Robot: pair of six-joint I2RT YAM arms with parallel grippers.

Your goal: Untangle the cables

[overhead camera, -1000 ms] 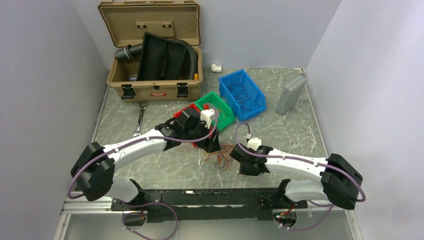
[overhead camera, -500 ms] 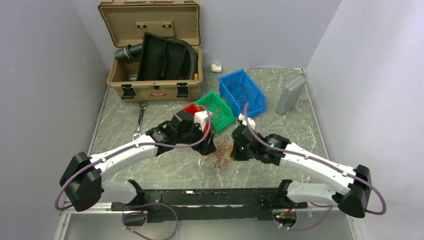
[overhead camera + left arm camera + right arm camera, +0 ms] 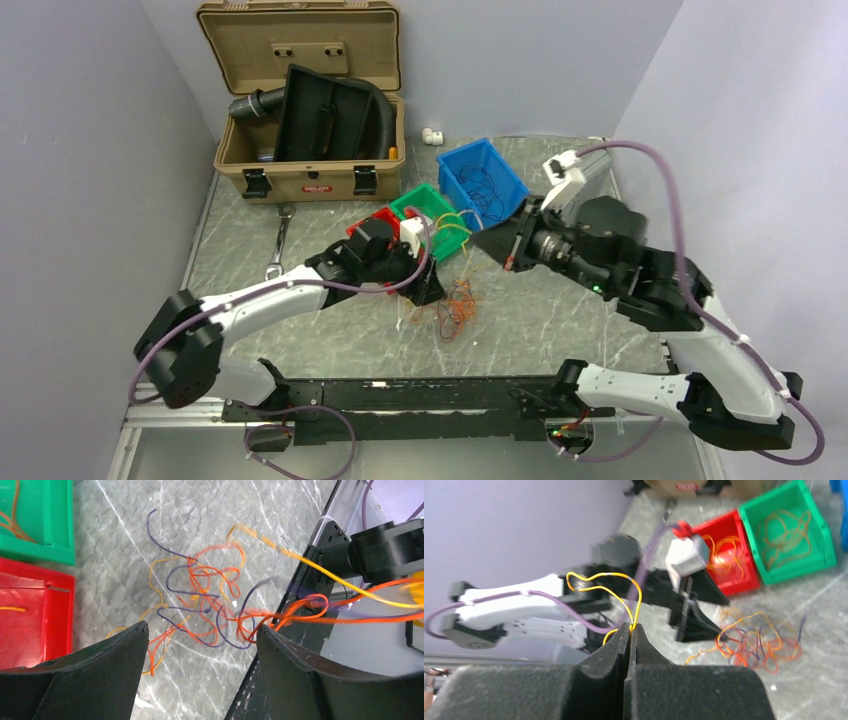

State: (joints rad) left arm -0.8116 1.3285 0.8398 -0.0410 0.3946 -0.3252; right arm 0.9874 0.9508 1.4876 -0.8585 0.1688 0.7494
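The cables (image 3: 452, 312) lie in a loose tangle of orange, yellow and purple strands on the marble table (image 3: 300, 320). The left wrist view shows the same tangle (image 3: 200, 597). My left gripper (image 3: 428, 290) stands just left of it and low over the table, its jaws (image 3: 200, 637) open and empty. My right gripper (image 3: 510, 258) is raised near the blue bin. It is shut (image 3: 630, 628) on a thin yellow cable (image 3: 596, 576) that loops above its tips. A yellow strand (image 3: 310, 566) runs taut from the tangle toward the right.
Red bin (image 3: 385, 222), green bin (image 3: 430, 210) and blue bin (image 3: 485, 180) sit behind the tangle, each holding cables. A tan toolbox (image 3: 300, 165) with a black hose stands at the back left. A wrench (image 3: 279, 245) lies left, and a grey case (image 3: 600, 165) is at the back right.
My right gripper shut on a yellow cable at the tangle, then rose almost straight up, drawing the cable out. The left gripper stayed beside the tangle, open.
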